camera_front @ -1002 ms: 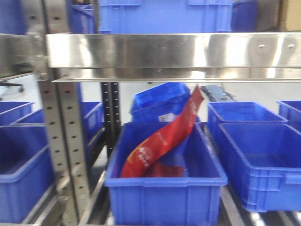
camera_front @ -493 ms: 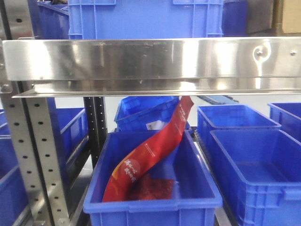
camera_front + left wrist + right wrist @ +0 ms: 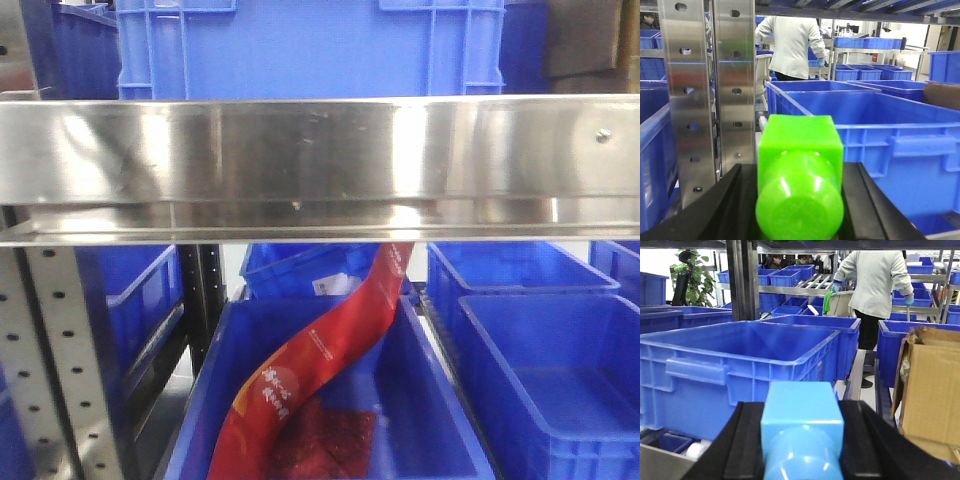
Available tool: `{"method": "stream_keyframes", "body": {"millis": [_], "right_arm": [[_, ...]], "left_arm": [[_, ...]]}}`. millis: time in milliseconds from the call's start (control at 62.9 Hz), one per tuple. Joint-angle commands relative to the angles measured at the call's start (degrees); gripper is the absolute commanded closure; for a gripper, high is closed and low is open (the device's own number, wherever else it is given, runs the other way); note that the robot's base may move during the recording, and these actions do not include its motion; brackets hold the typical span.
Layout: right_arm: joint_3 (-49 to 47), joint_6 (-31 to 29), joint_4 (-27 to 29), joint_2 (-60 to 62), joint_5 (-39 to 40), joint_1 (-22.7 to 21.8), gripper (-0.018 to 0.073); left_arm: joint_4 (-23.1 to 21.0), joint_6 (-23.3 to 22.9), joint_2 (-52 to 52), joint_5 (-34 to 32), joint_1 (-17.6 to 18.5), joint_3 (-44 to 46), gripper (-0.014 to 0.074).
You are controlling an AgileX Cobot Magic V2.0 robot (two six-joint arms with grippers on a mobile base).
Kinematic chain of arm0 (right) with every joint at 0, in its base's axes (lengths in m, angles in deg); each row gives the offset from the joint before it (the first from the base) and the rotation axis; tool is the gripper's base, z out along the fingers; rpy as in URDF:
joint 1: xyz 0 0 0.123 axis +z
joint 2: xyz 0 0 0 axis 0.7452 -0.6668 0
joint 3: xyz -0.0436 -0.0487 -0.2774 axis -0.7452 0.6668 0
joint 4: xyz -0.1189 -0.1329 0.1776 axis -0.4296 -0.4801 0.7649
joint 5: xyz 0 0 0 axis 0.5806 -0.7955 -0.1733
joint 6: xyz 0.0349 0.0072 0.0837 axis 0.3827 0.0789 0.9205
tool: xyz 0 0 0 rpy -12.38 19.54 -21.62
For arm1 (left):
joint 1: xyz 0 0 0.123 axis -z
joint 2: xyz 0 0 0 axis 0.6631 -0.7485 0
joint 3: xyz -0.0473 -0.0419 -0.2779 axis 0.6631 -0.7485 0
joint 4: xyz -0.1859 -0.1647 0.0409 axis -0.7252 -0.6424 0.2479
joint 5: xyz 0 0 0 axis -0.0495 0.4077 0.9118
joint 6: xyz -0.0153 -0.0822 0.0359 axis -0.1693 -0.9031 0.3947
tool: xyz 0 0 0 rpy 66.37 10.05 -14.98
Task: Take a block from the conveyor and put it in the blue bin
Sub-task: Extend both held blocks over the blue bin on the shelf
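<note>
My left gripper (image 3: 800, 205) is shut on a bright green block (image 3: 800, 160), its black fingers (image 3: 735, 200) on both sides. A large blue bin (image 3: 880, 130) lies just ahead and to the right of it. My right gripper (image 3: 801, 445) is shut on a light blue block (image 3: 802, 410), held between black fingers (image 3: 745, 440). A big blue bin (image 3: 740, 360) stands ahead and to the left of it. The conveyor is in view. Neither gripper shows in the front view.
A steel conveyor rail (image 3: 320, 160) crosses the front view, above a blue bin (image 3: 430, 400) holding a long red bag (image 3: 320, 350). Perforated steel posts (image 3: 710, 90) stand by the left gripper. A cardboard box (image 3: 932, 390) is on the right. A person in white (image 3: 877, 285) stands behind.
The front view has moved closer: the steel rail now looks larger and lower in frame, the upright post has slid left, and the bin with the red bag sits lower.
</note>
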Motion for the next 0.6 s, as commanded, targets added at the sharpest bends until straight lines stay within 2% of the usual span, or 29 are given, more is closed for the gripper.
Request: {"method": "stream_keyframes", "body": {"millis": [0, 588], "right_arm": [[0.1, -0.1, -0.3, -0.1, 1.4, 0.2, 0.0727], [0.1, -0.1, -0.3, -0.1, 1.4, 0.2, 0.0727]], "left_arm": [[0.1, -0.5, 0.0, -1.2, 0.2, 0.4, 0.0707], [0.1, -0.5, 0.0, -1.2, 0.2, 0.4, 0.0707]]}}
